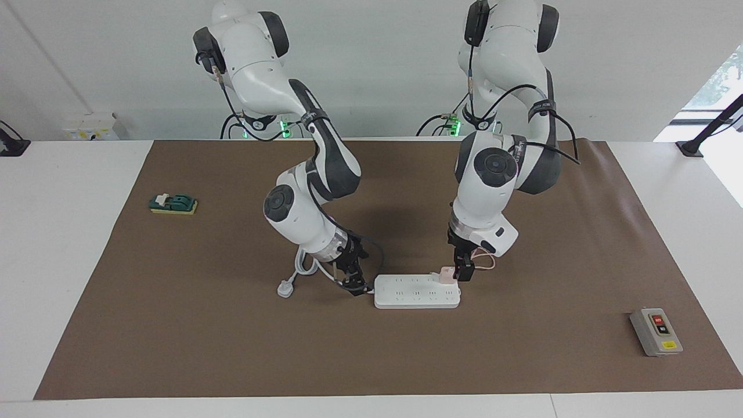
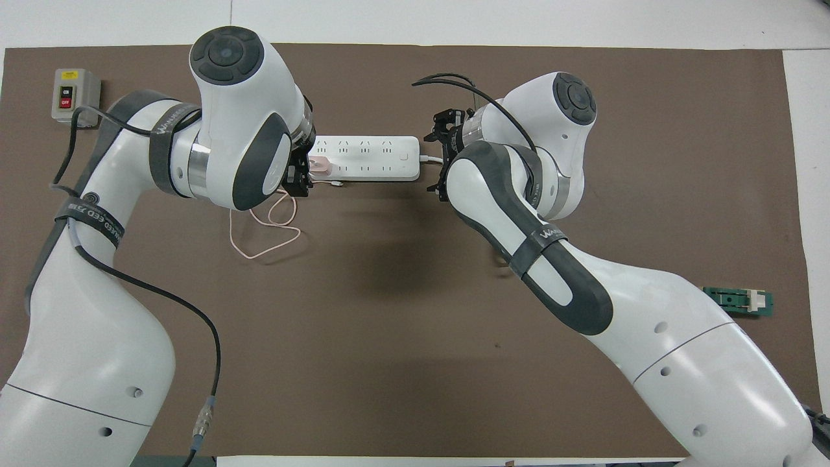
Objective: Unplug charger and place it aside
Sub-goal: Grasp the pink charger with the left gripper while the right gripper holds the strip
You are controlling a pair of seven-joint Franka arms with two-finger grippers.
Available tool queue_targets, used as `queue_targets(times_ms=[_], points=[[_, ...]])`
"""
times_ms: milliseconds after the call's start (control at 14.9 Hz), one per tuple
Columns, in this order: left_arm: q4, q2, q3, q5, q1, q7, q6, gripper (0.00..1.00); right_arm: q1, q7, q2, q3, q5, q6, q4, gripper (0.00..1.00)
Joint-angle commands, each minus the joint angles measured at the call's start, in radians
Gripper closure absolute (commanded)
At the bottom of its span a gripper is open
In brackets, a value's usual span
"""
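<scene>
Pink cube charger (image 1: 446, 274) sits plugged in the white slab strip (image 1: 417, 291) at the left arm's end (thin cable (image 2: 266, 227) looped on brown matte counter (image 1: 522, 348)). Left tool (image 1: 464, 271) at its 3 o'clock, not touching; right tool (image 1: 354, 283) at the strip's 9 o'clock end. Can't tell the left tool's spread; right tool spread fully open.

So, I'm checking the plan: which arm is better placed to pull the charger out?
Left. The left gripper is right at the charger on the power strip; the right gripper is at the strip's cord end.

Pink charger (image 2: 320, 166) in the white power strip (image 2: 369, 157), left claw (image 2: 299, 179) just beside it.
</scene>
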Motion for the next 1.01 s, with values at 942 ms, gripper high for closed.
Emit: queue_targets(times_ms=[942], points=[[-0.114,0.015,0.009,-0.009,-0.002,0.101,0.150,0.00,0.030,-0.041,0.159,0.021,0.035,0.036,0.156,0.00]])
